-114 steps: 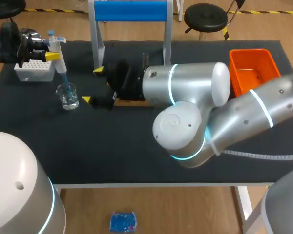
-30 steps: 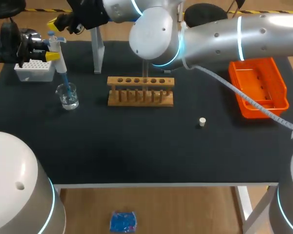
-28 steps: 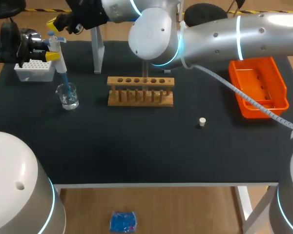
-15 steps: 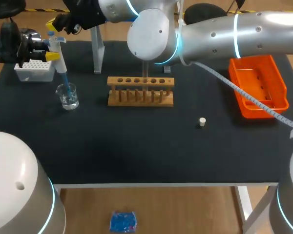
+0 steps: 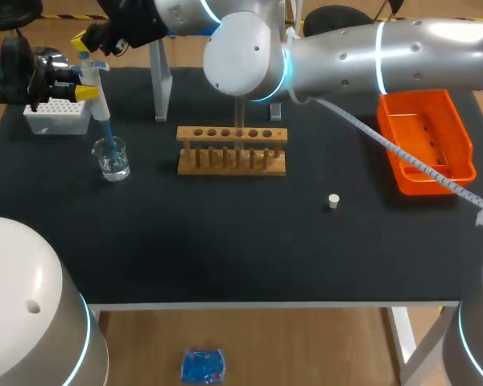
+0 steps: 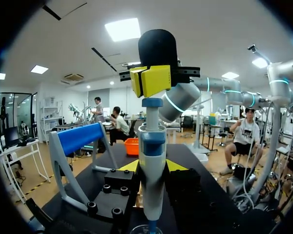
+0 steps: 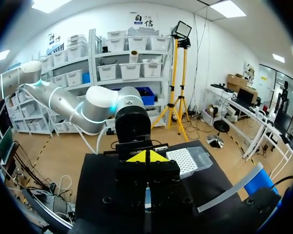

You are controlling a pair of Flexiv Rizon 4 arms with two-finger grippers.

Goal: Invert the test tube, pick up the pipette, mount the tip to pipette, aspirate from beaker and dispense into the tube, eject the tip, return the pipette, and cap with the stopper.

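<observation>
Head view: my right arm [image 5: 370, 56] comes in from the right and lies across the far edge of the counter [image 5: 225, 241]. It hides the top of the pipette stand [image 5: 159, 80], so only the left leg and part of the right foot show. It also covers the upper end of the test tube [image 5: 240, 121], which stands upright in the wooden rack [image 5: 232, 161] at the middle of the counter. The rack's holes are too small to count with certainty.

The right hand [image 6: 147, 81] is at the far left, its upper edge cut off in the head view. In the left wrist view its yellow tips are pressed together, holding nothing, right over the pipette's top button. I cannot tell whether they touch it.

The left hand [image 6: 151, 166] grips the pipette [image 6: 151, 141] from both sides and holds it upright. The blue tip [image 5: 105, 133] on the pipette reaches down into the beaker [image 5: 113, 159] at the left of the counter. The tip's end is hard to make out through the glass. In the left wrist view only the beaker's rim shows.

There is one pipette, one beaker, one test tube and one rack. One white stopper [image 5: 332, 201] lies alone, right of the middle and nearer than the rack. One tip box [image 5: 58, 119] is at the far left, just beside the left hand. One orange bin [image 5: 431, 133] is at the far right.
</observation>
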